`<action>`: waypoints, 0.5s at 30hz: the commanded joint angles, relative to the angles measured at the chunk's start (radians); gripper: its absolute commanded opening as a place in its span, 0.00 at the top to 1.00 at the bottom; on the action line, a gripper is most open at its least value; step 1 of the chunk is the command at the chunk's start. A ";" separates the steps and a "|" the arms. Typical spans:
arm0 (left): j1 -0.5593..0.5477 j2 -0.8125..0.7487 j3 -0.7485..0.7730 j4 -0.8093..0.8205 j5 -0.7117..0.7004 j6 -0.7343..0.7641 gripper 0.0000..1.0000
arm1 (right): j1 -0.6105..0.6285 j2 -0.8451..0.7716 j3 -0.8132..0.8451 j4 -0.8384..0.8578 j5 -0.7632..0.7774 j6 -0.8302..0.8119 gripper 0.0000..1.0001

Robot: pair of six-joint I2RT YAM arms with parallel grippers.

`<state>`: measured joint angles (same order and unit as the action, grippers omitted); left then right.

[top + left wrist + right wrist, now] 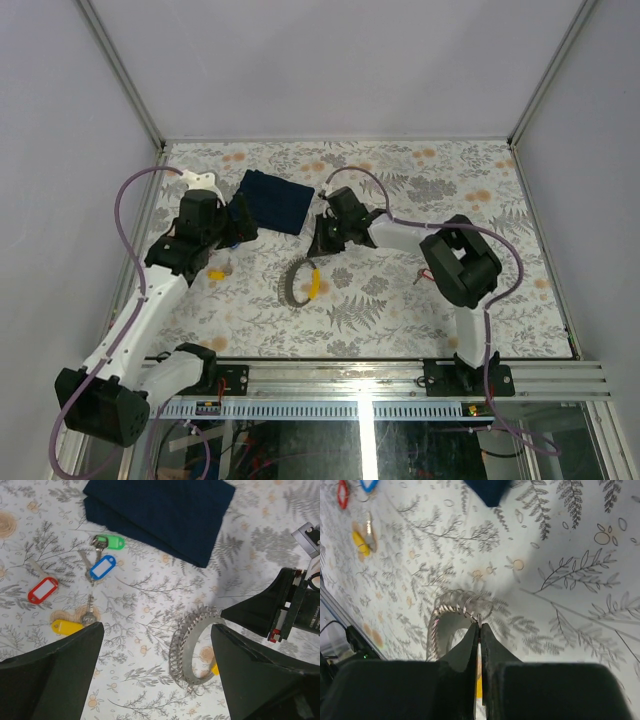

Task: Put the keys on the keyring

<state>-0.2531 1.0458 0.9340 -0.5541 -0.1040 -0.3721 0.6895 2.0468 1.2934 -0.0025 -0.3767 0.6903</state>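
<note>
The keyring is a flat grey metal loop edged with small wire rings, lying mid-table. My right gripper is shut on its rim, fingers pressed together at the wire rings. A yellow section forms part of the loop and shows through the slit between those fingers. In the left wrist view green, blue, red and yellow keys lie loose on the table left of the keyring. My left gripper hangs open above the table, holding nothing.
A dark blue folded cloth lies behind the keys and the ring. The patterned table is bounded by a metal frame and grey walls. The right arm's elbow stands at the right.
</note>
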 commanded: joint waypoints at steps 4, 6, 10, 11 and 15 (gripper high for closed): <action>0.008 -0.220 -0.045 0.217 0.119 -0.008 0.06 | 0.011 -0.330 -0.021 -0.109 0.100 -0.240 1.00; 0.008 -0.262 -0.038 0.212 0.117 -0.027 0.06 | 0.012 -0.408 -0.030 -0.152 0.122 -0.296 1.00; 0.008 -0.303 -0.029 0.195 0.179 -0.034 0.00 | 0.013 -0.548 -0.056 -0.224 0.183 -0.417 1.00; 0.007 -0.302 -0.023 0.184 0.224 -0.022 0.00 | 0.013 -0.571 -0.053 -0.247 0.204 -0.447 1.00; 0.006 -0.304 -0.031 0.189 0.374 -0.051 0.00 | 0.013 -0.653 -0.028 -0.338 0.292 -0.589 1.00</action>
<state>-0.2512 0.7364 0.9012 -0.4122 0.1055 -0.3962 0.6941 1.4834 1.2453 -0.2440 -0.1913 0.2810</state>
